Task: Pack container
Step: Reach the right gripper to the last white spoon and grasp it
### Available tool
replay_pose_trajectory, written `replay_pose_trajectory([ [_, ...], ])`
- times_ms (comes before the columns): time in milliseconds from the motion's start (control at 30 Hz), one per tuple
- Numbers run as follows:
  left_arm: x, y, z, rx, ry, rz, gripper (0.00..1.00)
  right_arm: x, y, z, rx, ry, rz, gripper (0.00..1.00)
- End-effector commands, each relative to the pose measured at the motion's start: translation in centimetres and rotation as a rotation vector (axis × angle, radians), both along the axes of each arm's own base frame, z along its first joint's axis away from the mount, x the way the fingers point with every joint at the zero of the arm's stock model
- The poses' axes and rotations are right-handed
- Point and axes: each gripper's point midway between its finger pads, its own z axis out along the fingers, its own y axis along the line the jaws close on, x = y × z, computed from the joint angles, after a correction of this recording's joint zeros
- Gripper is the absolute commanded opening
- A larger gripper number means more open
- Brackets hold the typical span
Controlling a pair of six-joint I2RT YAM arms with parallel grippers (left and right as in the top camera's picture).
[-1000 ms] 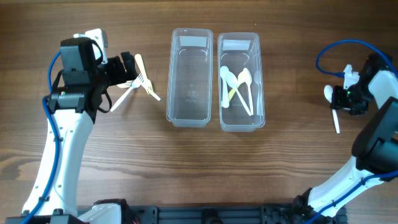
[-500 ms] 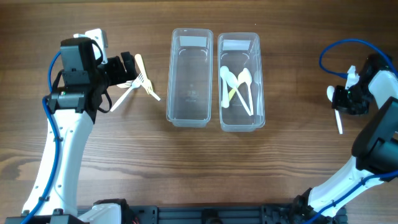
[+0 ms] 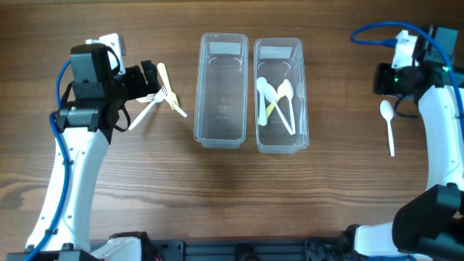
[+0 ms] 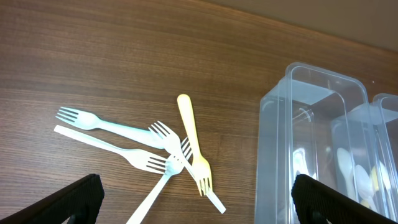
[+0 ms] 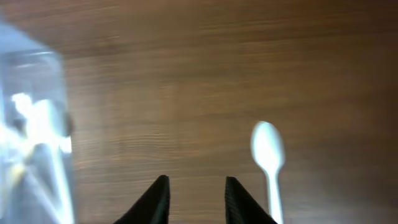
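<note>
Two clear plastic containers stand side by side. The left one (image 3: 221, 90) is empty and the right one (image 3: 280, 94) holds several white spoons (image 3: 277, 98). Several plastic forks (image 3: 161, 98), one of them yellow (image 4: 191, 140), lie crossed on the table left of the containers. My left gripper (image 3: 152, 81) is open and empty high over the forks, and its fingers stand wide apart in the left wrist view (image 4: 199, 196). A white spoon (image 3: 389, 125) lies on the table at the right, also in the right wrist view (image 5: 268, 149). My right gripper (image 3: 382, 78) is open and empty, beyond the spoon.
The blue cable (image 3: 377, 30) loops above the right arm. The right container's blurred edge (image 5: 31, 137) shows at the left of the right wrist view. Bare wooden table (image 3: 232, 196) lies in front of the containers.
My right gripper has moved away from the spoon toward the far edge and a little left. The spoon stays on the table. The left arm has not moved.
</note>
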Motion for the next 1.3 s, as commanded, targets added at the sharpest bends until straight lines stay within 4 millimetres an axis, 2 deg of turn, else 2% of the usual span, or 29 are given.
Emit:
replay_pose_trajectory([
  [0,0.3,0.0,0.6,-0.012,-0.013,0.000,1.00,-2.0,-5.8,-3.0,-0.086,0.096,-0.170,0.34],
  [33,0.3,0.0,0.6,-0.012,-0.013,0.000,1.00,-2.7,-7.1,-4.5,-0.069,0.125,-0.204,0.38],
  [100,0.3,0.0,0.6,-0.012,-0.013,0.000,1.00,-3.3,-8.2,-6.8,-0.021,0.164,-0.233,0.45],
  [233,0.3,0.0,0.6,-0.012,-0.014,0.000,1.00,-4.1,-8.6,-11.4,0.038,0.275,-0.221,0.47],
  [333,0.3,0.0,0.6,-0.012,-0.013,0.000,1.00,-4.2,-8.5,-13.9,0.055,0.324,-0.220,0.47],
  [467,0.1,0.0,0.4,-0.012,-0.002,0.000,1.00,-4.8,-8.3,-15.8,0.067,0.379,-0.195,0.43],
  [600,-0.1,0.0,0.2,-0.013,0.008,0.000,1.00,-5.1,-8.1,-16.7,0.076,0.403,-0.194,0.43],
  [833,-0.2,0.0,0.2,-0.013,0.013,0.000,1.00,-5.6,-7.6,-17.4,0.096,0.433,-0.188,0.36],
  [1100,-0.2,0.0,0.2,-0.013,0.013,0.000,1.00,-7.6,-6.6,-19.6,0.109,0.504,-0.179,0.34],
  [1167,-0.2,0.0,0.2,-0.013,0.013,0.000,1.00,-7.6,-6.6,-19.8,0.102,0.501,-0.158,0.28],
  [1267,-0.2,0.0,0.2,-0.013,0.013,0.000,1.00,-7.5,-6.7,-19.8,0.093,0.497,-0.131,0.23],
])
